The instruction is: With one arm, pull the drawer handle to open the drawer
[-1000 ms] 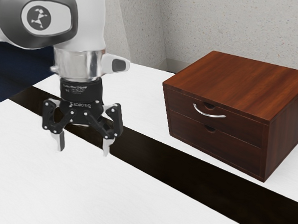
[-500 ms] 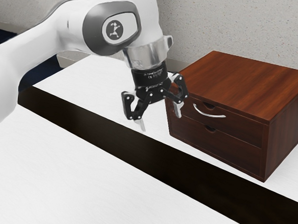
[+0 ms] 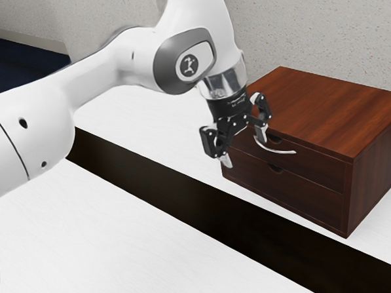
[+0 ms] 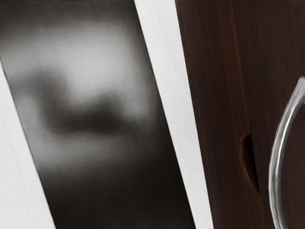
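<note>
A dark wooden two-drawer cabinet (image 3: 315, 107) stands on the table at the exterior view's right. Its upper drawer (image 3: 300, 158) carries a curved silver handle (image 3: 276, 149) and looks flush with the cabinet front. My black gripper (image 3: 246, 150) is open, tilted toward the cabinet's front near its left corner. One fingertip (image 3: 265, 138) sits just at the handle's left end, the other (image 3: 227, 162) hangs lower, in front of the lower drawer's corner. Nothing is between the fingers. The wrist view has the silver handle (image 4: 282, 157) and a finger notch (image 4: 249, 162) in the wood front, close ahead of my hand.
The table is white (image 3: 144, 249) with a wide black stripe (image 3: 180, 191) running diagonally in front of the cabinet. The lower drawer (image 3: 291, 191) has a small notch and no handle. A speckled wall (image 3: 320, 28) rises behind.
My arm has swung from the table's left toward the cabinet, tilting the hand. The gripper has stayed open and now reaches the handle's left end. The drawer has not moved.
</note>
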